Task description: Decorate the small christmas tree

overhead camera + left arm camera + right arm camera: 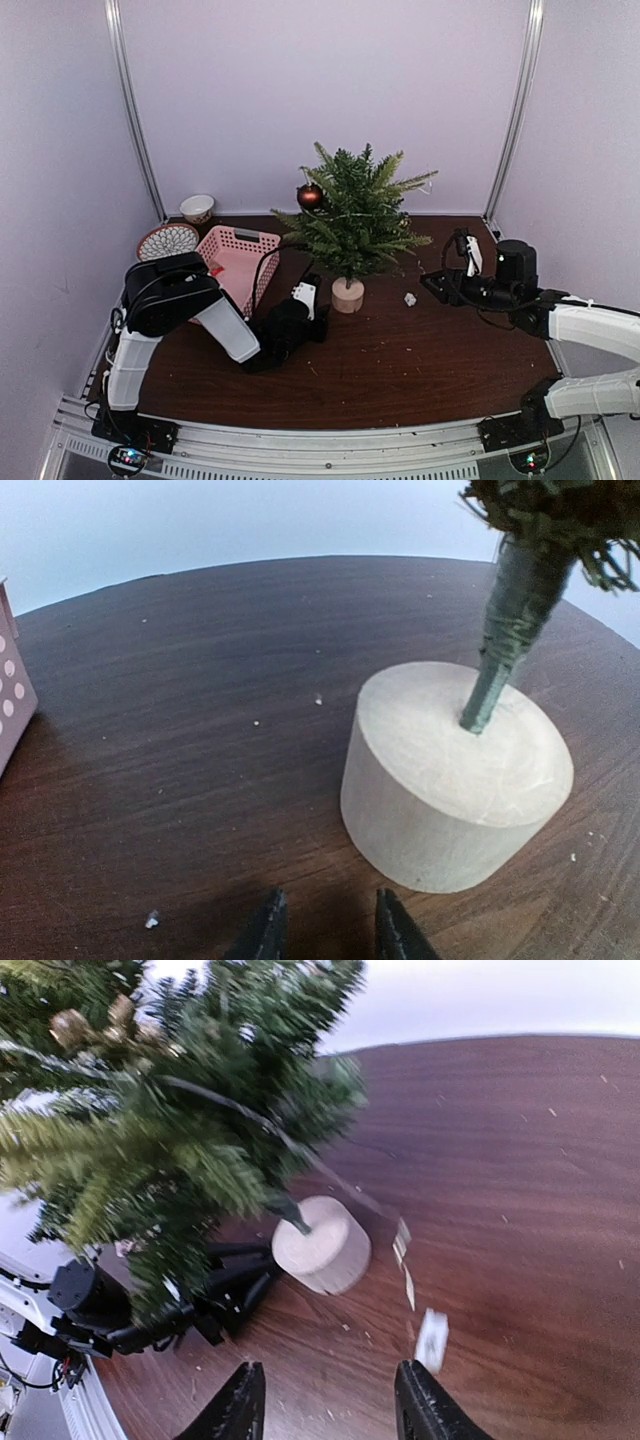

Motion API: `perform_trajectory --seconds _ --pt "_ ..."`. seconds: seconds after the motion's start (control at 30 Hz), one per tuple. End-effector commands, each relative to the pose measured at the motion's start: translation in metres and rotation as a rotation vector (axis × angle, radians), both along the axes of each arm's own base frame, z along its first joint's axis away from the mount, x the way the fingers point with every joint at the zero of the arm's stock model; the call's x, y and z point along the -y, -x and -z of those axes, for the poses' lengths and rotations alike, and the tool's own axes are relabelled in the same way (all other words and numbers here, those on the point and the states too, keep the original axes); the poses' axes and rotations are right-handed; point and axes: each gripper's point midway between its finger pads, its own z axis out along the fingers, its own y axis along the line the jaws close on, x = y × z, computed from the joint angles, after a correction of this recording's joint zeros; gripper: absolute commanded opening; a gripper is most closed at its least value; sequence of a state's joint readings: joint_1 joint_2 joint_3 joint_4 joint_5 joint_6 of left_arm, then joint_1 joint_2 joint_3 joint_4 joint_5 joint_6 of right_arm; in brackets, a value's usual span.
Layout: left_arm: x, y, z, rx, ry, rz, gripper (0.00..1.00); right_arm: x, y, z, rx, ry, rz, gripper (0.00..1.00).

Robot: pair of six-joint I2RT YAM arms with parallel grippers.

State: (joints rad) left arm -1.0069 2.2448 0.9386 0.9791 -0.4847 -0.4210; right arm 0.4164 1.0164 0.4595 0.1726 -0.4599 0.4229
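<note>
Left gripper [330, 938] fingers narrowly parted, nothing between them; stump [455, 780] lies just ahead and a touch right, not touching; tree [355, 215] stands upright on it mid-table, long axis vertical. Right gripper [330, 1405] fingers wide apart, empty, well off to the tree's right; left arm is nearer. Red bauble [310, 195] seems hung on upper-left branches; basket [272, 262] sits left of the stump.

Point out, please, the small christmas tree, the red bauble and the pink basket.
small christmas tree [352, 225]: top external view, on the green branches at mid-height.
red bauble [310, 196]: top external view, on the middle of the ball.
pink basket [225, 240]: top external view, on its far perforated wall.
</note>
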Motion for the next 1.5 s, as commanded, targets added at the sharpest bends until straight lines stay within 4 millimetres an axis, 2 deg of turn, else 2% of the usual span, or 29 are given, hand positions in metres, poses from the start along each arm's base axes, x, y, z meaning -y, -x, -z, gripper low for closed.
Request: perform_trajectory --seconds 0.0,0.13,0.33,0.53,0.7,0.83,0.97,1.07,1.3,1.47 --pt "0.005 0.006 -0.028 0.046 0.082 0.059 0.32 -0.023 -0.005 -0.043 0.123 -0.068 -0.114 0.49" --pt "-0.001 0.013 -0.039 0.054 0.128 0.072 0.34 -0.026 -0.001 -0.061 0.178 -0.08 -0.144 0.49" --pt "0.002 0.024 -0.054 0.06 0.16 0.143 0.39 -0.015 -0.004 -0.09 0.237 -0.095 -0.117 0.5" --pt "0.005 0.029 -0.059 0.069 0.157 0.173 0.42 -0.002 -0.032 -0.119 0.267 -0.117 -0.07 0.55" --pt "0.007 0.032 -0.059 0.073 0.152 0.187 0.43 0.013 -0.066 -0.125 0.241 -0.14 0.007 0.51" --pt "0.009 0.033 -0.06 0.079 0.145 0.193 0.44 0.006 -0.083 -0.132 0.231 -0.167 -0.016 0.5" --pt "0.009 0.034 -0.059 0.082 0.143 0.191 0.45 -0.005 -0.085 -0.143 0.239 -0.209 -0.082 0.55" --pt "0.008 0.033 -0.06 0.085 0.145 0.186 0.45 -0.003 -0.081 -0.144 0.248 -0.213 -0.081 0.54" --pt "0.008 0.03 -0.061 0.089 0.139 0.172 0.45 -0.001 -0.06 -0.126 0.197 -0.201 -0.091 0.42" --pt "0.01 0.03 -0.065 0.091 0.153 0.178 0.45 -0.003 -0.053 -0.113 0.167 -0.197 -0.102 0.43"
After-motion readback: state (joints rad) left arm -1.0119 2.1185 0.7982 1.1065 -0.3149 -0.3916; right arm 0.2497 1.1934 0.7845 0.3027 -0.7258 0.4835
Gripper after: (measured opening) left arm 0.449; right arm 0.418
